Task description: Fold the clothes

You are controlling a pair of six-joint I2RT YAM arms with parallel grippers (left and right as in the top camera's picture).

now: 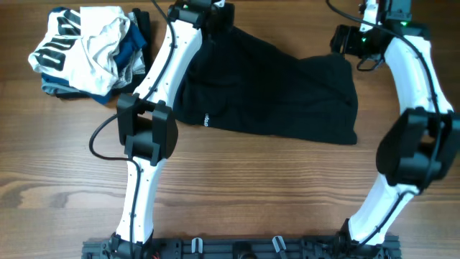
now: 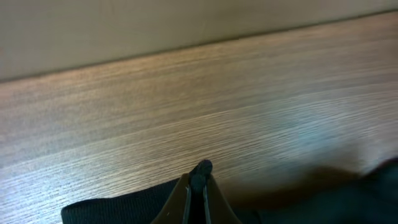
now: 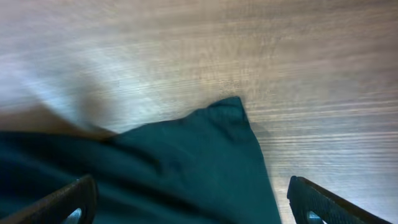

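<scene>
As its far-left corner is clamped, step: far-edge pickup of black garment (image 1: 287, 93).
left fingers (image 2: 200, 177): clenched on it.
right fingers (image 3: 68, 199): spread over far-right corner; closing needed next.

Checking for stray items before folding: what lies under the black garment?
The black garment rests on the wooden table, which shows all around it. Anything beneath the fabric is covered.
</scene>
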